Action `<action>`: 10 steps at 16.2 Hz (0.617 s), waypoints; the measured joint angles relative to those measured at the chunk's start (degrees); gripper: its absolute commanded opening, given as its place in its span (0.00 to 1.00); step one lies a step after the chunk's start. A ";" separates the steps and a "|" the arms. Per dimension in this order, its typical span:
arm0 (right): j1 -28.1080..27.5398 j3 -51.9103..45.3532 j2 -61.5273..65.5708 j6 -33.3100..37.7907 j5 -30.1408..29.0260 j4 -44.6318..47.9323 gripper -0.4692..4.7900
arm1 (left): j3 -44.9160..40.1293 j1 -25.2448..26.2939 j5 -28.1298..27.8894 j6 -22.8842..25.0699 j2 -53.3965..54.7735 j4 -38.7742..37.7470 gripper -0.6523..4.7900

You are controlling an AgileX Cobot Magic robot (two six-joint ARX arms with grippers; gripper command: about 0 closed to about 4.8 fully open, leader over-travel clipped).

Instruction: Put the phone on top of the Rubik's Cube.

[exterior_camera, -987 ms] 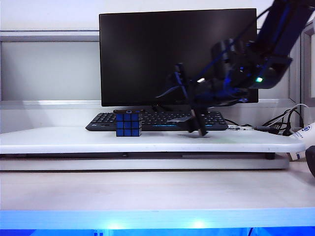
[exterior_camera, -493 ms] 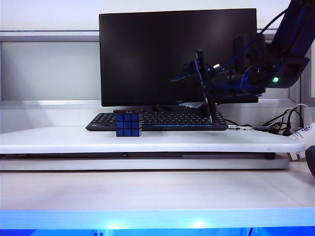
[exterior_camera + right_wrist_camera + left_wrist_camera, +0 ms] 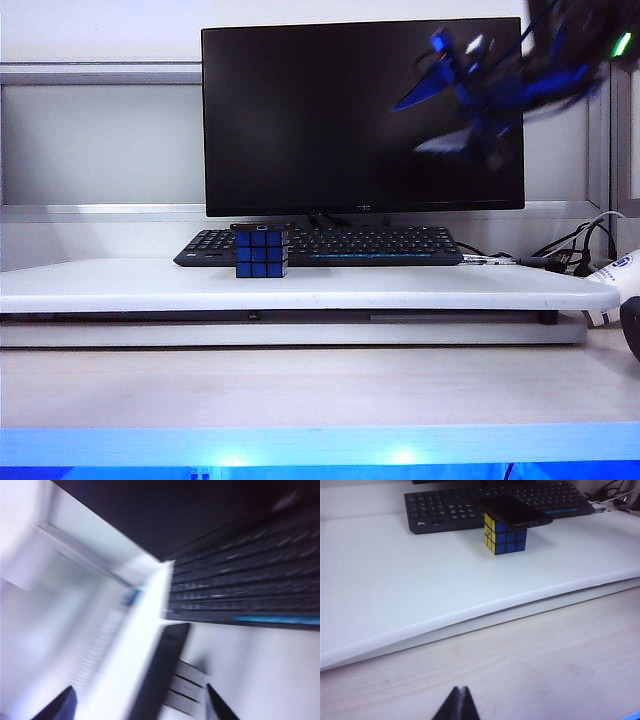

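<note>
phone (image 3: 514,511) flat atop Rubik's Cube (image 3: 506,535), overhanging | R gripper (image 3: 142,702) high above cube, fingers apart, empty, blurred | L gripper (image 3: 456,707) low, near of cube, fingers closed

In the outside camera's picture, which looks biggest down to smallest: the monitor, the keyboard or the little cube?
1. Monitor, by far the largest.
2. Keyboard, wide but low.
3. Rubik's Cube, smallest, though it stands nearest the camera.

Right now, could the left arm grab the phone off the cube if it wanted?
Probably yes. The phone lies flat on the Rubik's Cube, and only bare white shelf lies between it and the shut left gripper. The right gripper is high above.
</note>
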 measured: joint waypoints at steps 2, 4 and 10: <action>-1.49 -0.04 -4.96 -11.58 3.58 -13.64 0.58 | 0.00 0.00 0.00 0.00 0.00 0.00 0.11; -2.10 -0.04 -9.99 -22.36 8.87 -25.57 0.58 | 0.00 0.00 0.02 0.00 0.00 0.02 0.11; -1.97 -13.79 -27.12 -32.68 18.01 -31.63 0.39 | 0.00 0.00 0.02 0.00 0.00 0.02 0.11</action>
